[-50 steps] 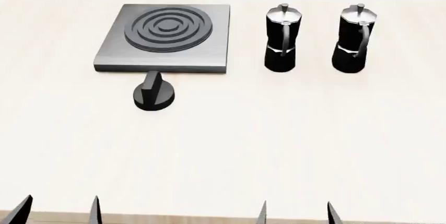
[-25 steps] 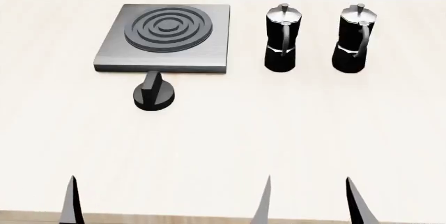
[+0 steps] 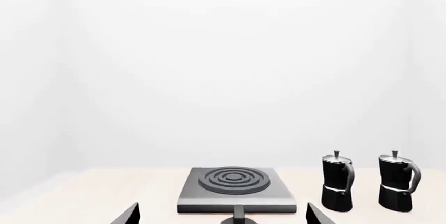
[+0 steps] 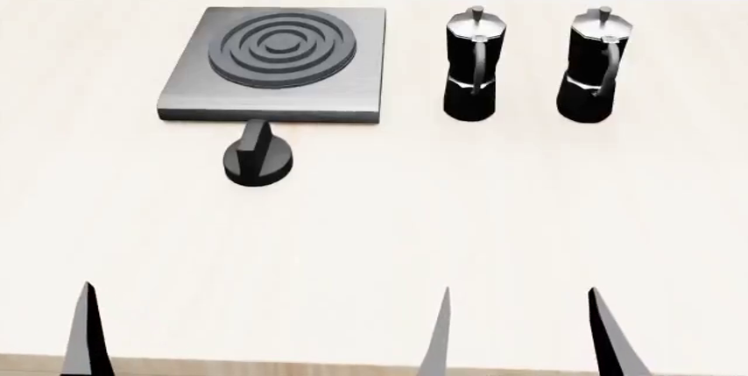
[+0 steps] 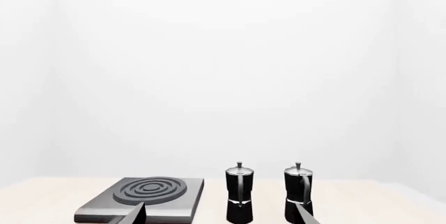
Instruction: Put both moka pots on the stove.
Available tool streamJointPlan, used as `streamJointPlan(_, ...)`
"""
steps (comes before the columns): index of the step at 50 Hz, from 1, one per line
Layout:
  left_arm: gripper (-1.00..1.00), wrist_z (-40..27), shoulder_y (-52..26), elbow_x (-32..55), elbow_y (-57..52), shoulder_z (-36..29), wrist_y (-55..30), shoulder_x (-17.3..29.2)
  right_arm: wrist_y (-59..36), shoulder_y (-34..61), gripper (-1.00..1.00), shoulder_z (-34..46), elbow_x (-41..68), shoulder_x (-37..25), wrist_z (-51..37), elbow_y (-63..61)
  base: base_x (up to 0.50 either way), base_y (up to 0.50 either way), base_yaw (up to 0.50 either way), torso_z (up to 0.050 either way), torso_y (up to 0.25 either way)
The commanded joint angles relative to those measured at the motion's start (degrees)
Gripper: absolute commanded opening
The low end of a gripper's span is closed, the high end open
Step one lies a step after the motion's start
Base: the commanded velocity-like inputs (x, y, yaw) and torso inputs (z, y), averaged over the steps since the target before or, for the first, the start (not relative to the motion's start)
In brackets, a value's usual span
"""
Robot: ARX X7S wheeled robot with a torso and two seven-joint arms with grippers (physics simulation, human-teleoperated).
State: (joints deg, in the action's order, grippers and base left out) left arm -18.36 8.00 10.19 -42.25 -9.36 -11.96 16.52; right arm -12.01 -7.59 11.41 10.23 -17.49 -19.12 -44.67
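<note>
Right now the stove (image 4: pixel 275 65) sits on the far left part of the table (image 4: pixel 468 218). Nothing stands on its round burner rings. A black knob (image 4: pixel 258 159) sits just in front of the stove's near edge, close to it.

To the right of the stove stand two moka pots, both upright on the table. The left moka pot (image 4: pixel 472 64) is near the stove's right edge but not touching it. The right moka pot (image 4: pixel 596 65) stands beside it with a gap between them. Both lids are closed, so I cannot tell what is inside.

A wide bare stretch of pale table lies between these things and the near edge.

At the near edge, only one dark tip of the left gripper (image 3: pixel 219 214) shows in the head view. In its wrist view the two tips stand far apart, holding nothing. The right gripper (image 4: pixel 523 334) shows two tips spread wide, also holding nothing.

The table is light and smooth. The walls behind are plain white.
</note>
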Motion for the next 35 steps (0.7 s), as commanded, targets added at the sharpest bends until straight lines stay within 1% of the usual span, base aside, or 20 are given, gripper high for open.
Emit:
streamJointPlan(1,1.00,-0.71,0.46,-0.10,-1.90,-0.46,-0.41,0.60,0.14,-0.28,1.00,0.02,0.54,-0.41,-0.48,-0.99,0.06,0.00,0.00,0.000,0.000)
streamJointPlan(3,1.00,-0.77,0.37,-0.09,-1.93,-0.57,-0.55,0.69,-0.37,-0.13,1.00,0.52,-1.01,-0.60,-1.01,-1.23,0.07,0.00,0.00,0.000,0.000)
streamJointPlan(35,1.00,-1.71,-0.29,0.39,-0.76,-1.14,-0.07,1.57,0.11,0.18,1.00,0.51,0.27,-1.40,-1.96,-0.73,0.12,0.00,0.00,0.000,0.000)
